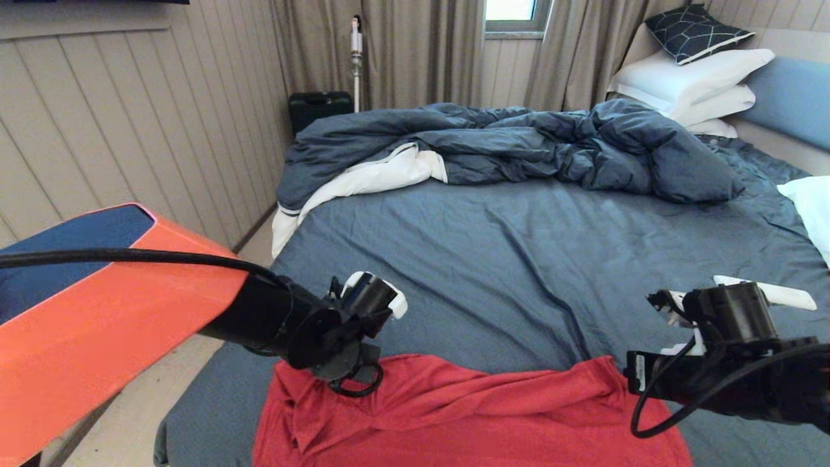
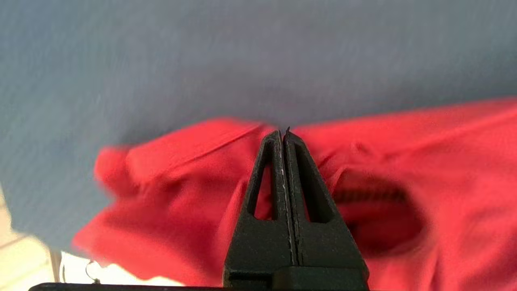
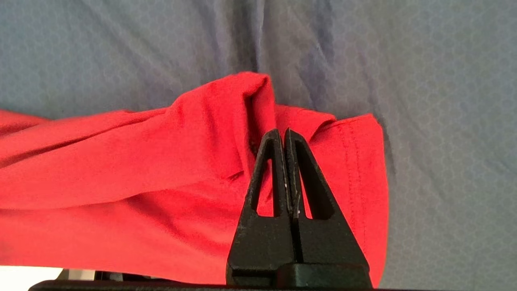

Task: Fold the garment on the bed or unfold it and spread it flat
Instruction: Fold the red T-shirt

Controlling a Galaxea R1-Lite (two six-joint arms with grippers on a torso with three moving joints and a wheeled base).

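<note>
The garment (image 1: 454,415), a bright red T-shirt, lies rumpled on the near part of the bed (image 1: 519,259), its blue-grey sheet showing beyond it. My left gripper (image 2: 282,131) is shut on a pinch of the red cloth. It is at the garment's (image 2: 444,161) far edge near the left end, where the cloth bunches in folds. My right gripper (image 3: 282,131) is also shut, holding a fold of the garment. It is at the garment's (image 3: 121,161) right end, beside a stitched sleeve hem (image 3: 363,169). In the head view both wrists hide their fingertips. No print shows on the cloth.
A rumpled dark blue duvet (image 1: 519,143) lies across the far side of the bed, with stacked white pillows (image 1: 694,84) and a dark patterned cushion (image 1: 690,29) at the back right. A panelled wall and a strip of floor (image 1: 142,402) run along the left, where a black case (image 1: 318,107) stands.
</note>
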